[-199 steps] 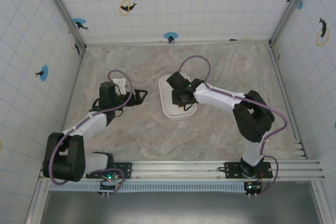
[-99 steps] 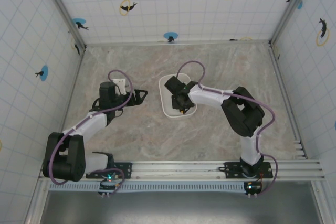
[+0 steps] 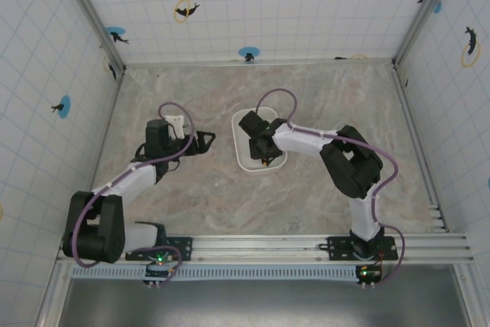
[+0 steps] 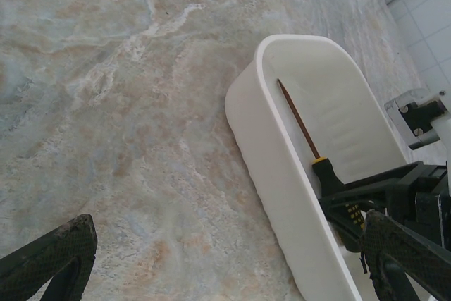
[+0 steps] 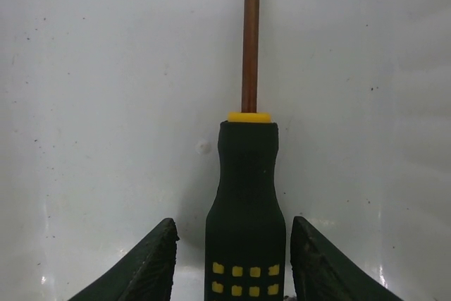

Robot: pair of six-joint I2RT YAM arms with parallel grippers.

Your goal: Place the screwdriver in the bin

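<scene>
The screwdriver (image 5: 245,195) lies flat inside the white bin (image 5: 106,103), its thin shaft pointing away from my right gripper (image 5: 232,222). That gripper is low in the bin and open, one finger on each side of the black-and-yellow handle with a gap on both sides. From the left wrist view, the screwdriver (image 4: 320,167) rests along the middle of the bin's floor, with the right gripper's black fingers (image 4: 366,192) around its handle. My left gripper (image 3: 203,141) is open and empty over the table, left of the bin (image 3: 241,124).
Marble-patterned tabletop (image 3: 191,197) surrounds the bin. Tiled walls enclose the table on three sides. An aluminium rail (image 3: 268,246) with both arm bases runs along the near edge.
The right arm has lowered its gripper into the bin. The left arm has not moved.
</scene>
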